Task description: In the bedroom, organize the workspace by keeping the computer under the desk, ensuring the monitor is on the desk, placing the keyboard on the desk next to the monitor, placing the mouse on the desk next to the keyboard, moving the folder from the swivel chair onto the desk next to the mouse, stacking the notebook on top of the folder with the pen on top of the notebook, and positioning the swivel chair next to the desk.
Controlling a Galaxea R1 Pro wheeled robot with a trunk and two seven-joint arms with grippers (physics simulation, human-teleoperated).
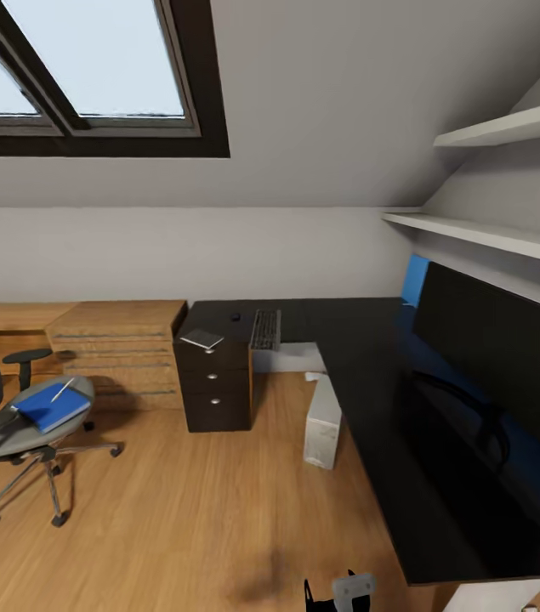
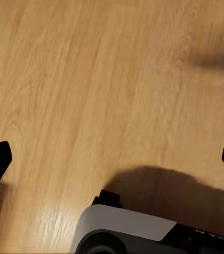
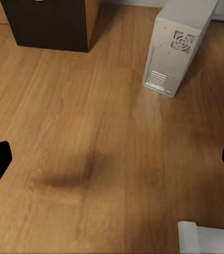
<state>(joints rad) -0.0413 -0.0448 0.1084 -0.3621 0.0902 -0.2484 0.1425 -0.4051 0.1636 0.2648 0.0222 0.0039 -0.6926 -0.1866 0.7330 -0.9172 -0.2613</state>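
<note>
Nearest, both grippers hang over bare floor [image 2: 90, 79], jaws wide and empty; the folder [image 1: 52, 406] waits on the swivel chair [image 1: 14, 425], far left of the counter [image 1: 372, 374].

desk [image 1: 372, 374]: keyboard [image 1: 265, 329], mouse [image 1: 235, 318], notebook [image 1: 201, 340], monitor [image 1: 499, 348]

Both arms hang low, left gripper [image 2: 112, 159] and right gripper [image 3: 112, 159] spread wide, holding nothing

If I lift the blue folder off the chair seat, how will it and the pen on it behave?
The folder looks thin and flat, so probably light and slightly flexible. The pen lies loose on top and would likely roll off if tilted. The swivel chair sits on casters and may shift when pushed.
</note>
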